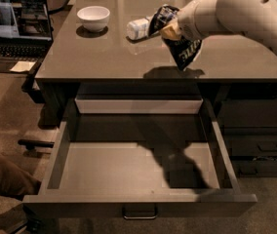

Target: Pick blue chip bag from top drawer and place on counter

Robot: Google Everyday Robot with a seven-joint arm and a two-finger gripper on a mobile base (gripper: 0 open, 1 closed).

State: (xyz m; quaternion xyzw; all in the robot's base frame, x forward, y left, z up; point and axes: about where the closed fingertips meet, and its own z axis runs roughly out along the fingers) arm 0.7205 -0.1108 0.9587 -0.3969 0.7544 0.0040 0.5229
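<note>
room: a dim office corner with a brown floor; a long glossy grey-brown counter point(104, 57) runs across the back and mirrors the lights above.
counter: a white bowl point(93, 17) stands toward the left; a clear water bottle point(138, 28) with a white label lies on its side near the middle.
arm: a thick pale arm point(236, 9) reaches in from the upper right, over the counter.
gripper: the gripper point(169, 29) is at the arm's tip, above the counter, just right of the water bottle.
fingers: pinched narrow on the top of the blue chip bag.
blue chip bag: the blue chip bag point(185, 51) hangs from the gripper, dark and wrinkled, white lettering showing, its lower end tilted to the right; it is clear of the counter near the front edge.
shadow on counter: a dark shadow point(172, 73) lies right under the bag.
top drawer: the top drawer point(104, 169) is pulled far out below the counter, grey, flat-bottomed, low-walled; a small metal handle point(139, 212) sits on its front.
shadow in drawer: the arm's shadow point(177, 165) falls across the drawer's right half.
right side: darker drawers point(260, 135) with black handles are stacked beside the open one.
left side: an open laptop point(16, 26) with a lit screen sits on a lower desk, a paper note point(23, 66) at its front.
lower left: a bit of brown cloth point(2, 179) shows near the drawer's corner; i cannot tell what it is.
</note>
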